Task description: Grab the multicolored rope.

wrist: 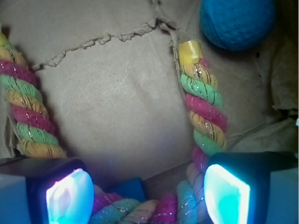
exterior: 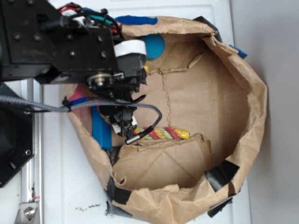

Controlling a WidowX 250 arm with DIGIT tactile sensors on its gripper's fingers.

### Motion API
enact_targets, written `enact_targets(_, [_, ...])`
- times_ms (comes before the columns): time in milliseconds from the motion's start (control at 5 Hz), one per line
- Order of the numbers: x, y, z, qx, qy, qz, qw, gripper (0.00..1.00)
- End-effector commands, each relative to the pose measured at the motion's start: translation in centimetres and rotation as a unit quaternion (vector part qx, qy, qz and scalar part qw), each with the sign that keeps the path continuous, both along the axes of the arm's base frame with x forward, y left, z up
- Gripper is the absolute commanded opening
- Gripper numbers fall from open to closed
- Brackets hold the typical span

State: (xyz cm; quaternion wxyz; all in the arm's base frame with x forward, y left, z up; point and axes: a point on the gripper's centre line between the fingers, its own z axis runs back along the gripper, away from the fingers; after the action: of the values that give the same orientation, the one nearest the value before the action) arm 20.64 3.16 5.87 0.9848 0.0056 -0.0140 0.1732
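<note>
The big brown paper bag (exterior: 243, 140) holds the multicolored rope (wrist: 203, 116), a teal ball (wrist: 238, 21) and a blue block (exterior: 101, 128). The gripper (wrist: 148, 193) is spread wide, right above the rope's bend, squeezing nothing.

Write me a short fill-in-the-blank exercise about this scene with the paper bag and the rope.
1. The multicolored rope bends into a U, and each end wears a ______ tip.
2. In the wrist view, the claw stands ______, one finger on each side of the rope's bend.
3. The round thing past the rope's tip is a teal ______.
4. Everything lies inside a torn brown paper ______.

Missing words: yellow; open; ball; bag
</note>
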Motion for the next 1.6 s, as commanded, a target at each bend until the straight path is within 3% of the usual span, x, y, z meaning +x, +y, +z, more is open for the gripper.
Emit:
enact_targets(0, [5.7,3.7,0.9,-0.036,-0.037,0.001,0.999,1.0])
enact_targets(200, [8.1,4.5,0.7,-0.023,-0.046,0.003,0.999,1.0])
enact_targets(400, [9.3,4.8,0.4,-0.019,-0.032,0.012,0.999,1.0])
enact_targets(600, [8.3,4.5,0.9,-0.021,-0.022,-0.013,0.999,1.0])
enact_targets(1000, [5.5,3.4,2.2,-0.018,-0.028,-0.054,0.998,1.0])
enact_targets(1400, [5.1,3.7,1.1,-0.02,-0.014,-0.019,1.0,1.0])
